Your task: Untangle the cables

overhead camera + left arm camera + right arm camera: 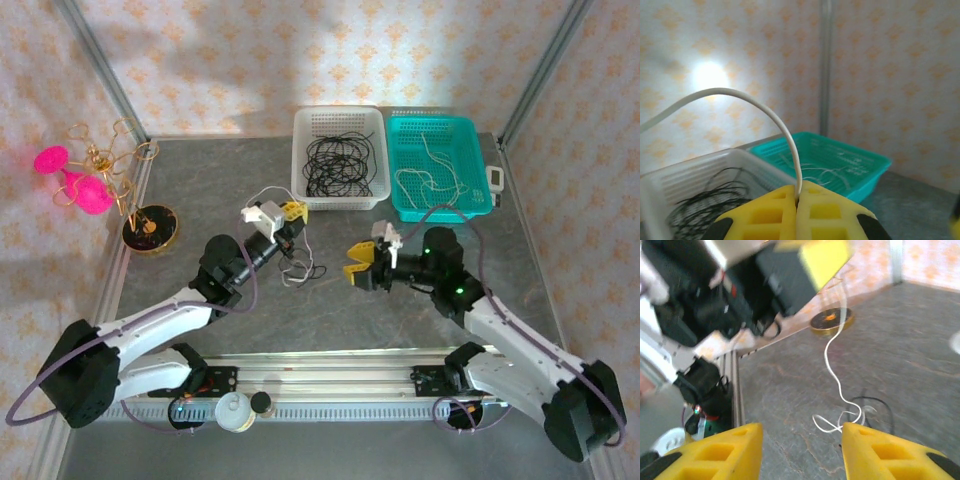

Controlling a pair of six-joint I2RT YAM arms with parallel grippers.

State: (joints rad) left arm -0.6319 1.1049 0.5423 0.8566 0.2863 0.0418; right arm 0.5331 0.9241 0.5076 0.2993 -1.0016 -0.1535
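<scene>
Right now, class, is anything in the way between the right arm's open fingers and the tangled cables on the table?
Nothing visible. From the right gripper, fingers apart, bare table runs to the black and white tangle. One white cable rises from it to the left gripper, which grips it.

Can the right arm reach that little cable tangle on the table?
Probably yes. Its jaws are open, and the tangle lies just ahead on the table with nothing between.
</scene>
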